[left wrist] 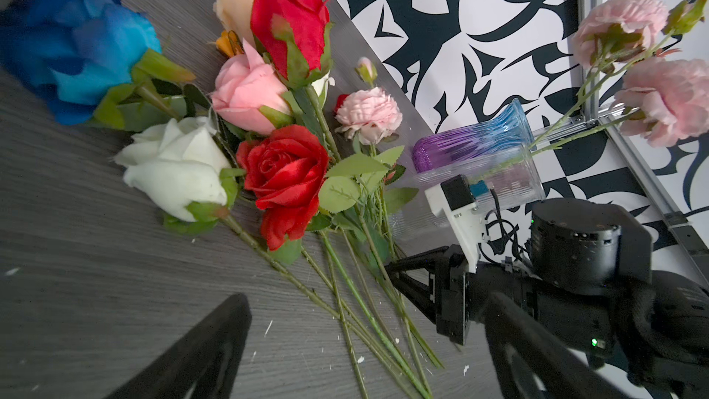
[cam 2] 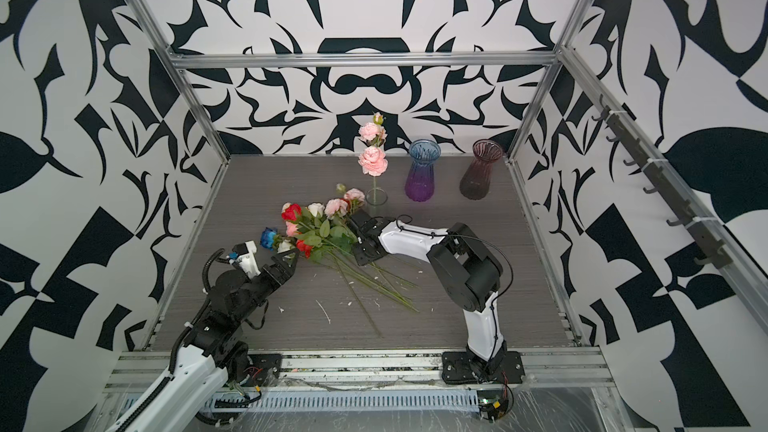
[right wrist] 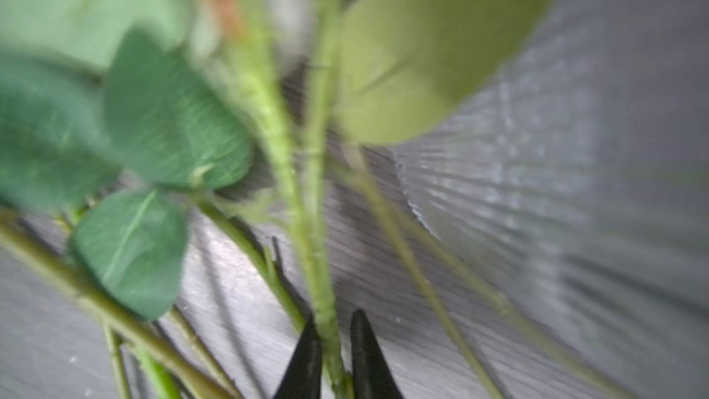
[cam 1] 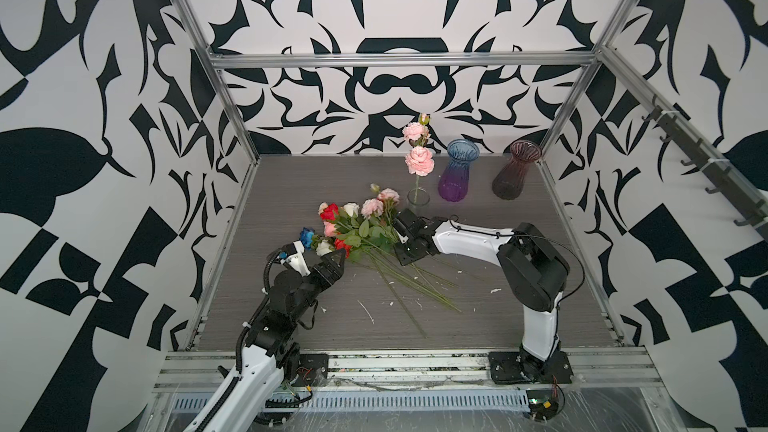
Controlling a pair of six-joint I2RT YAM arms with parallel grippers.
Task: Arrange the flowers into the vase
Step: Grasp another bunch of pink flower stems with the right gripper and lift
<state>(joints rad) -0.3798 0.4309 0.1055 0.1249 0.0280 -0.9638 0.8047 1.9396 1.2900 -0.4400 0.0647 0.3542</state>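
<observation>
Two right fingers astride one blurry stem

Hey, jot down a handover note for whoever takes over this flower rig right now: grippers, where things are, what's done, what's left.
Left gripper: open, empty, beside the flower pile.
Right gripper: jaws narrowed around one green stem in that pile; firm grip unconfirmed.
Flower pile lies on the table; one pink spray stands in the clear vase.
Blue-purple vase and smoky pink vase: upright, no flowers.
Done: one spray. Left: the whole pile.
</observation>
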